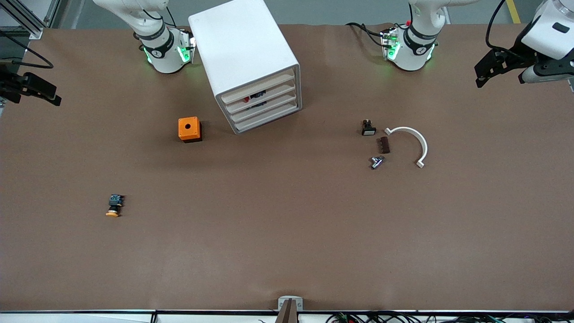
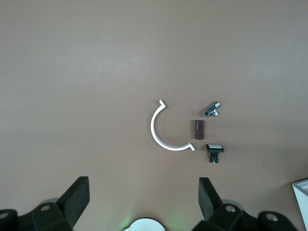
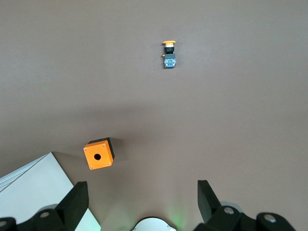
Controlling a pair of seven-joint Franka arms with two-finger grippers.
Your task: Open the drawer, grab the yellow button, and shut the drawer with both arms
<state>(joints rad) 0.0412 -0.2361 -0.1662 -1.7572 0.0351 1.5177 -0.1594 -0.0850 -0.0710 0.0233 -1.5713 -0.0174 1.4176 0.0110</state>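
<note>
— Black fingers on both sides, I see. How do the claws stand?

— The left claw (image 1: 486,72) hangs spread wide over the brown surface (image 1: 287,233) at the left arm's end, with nothing between its fingers (image 2: 77,197). The right claw (image 1: 40,92) hangs over the right arm's end, just as wide and just as empty; its fingers (image 3: 74,202) show well apart in its own wrist view. Both arms wait.

— What lies under the left one?

— A white curved clip (image 1: 410,142) shaped like a half ring, a small brown block (image 1: 383,145) just beside it, a little silvery metal piece (image 1: 376,162) nearer to the front camera than the block, and a small black piece with a white face (image 1: 368,128) farther from that camera.

— And toward the right arm's end?

— An orange cube (image 1: 189,129) with a hole in its top stands beside the white cabinet (image 1: 244,54). The button (image 1: 115,205) lies on its side on the bare surface, well apart from the cube and nearer to the front camera, its orange-yellow cap pointing toward that camera.

— The drawers?

— Four shallow trays are stacked in the cabinet's front, all pushed in. Something red and black shows in the gap above the second drawer (image 1: 261,99) from the top; what it is I cannot tell.
</note>
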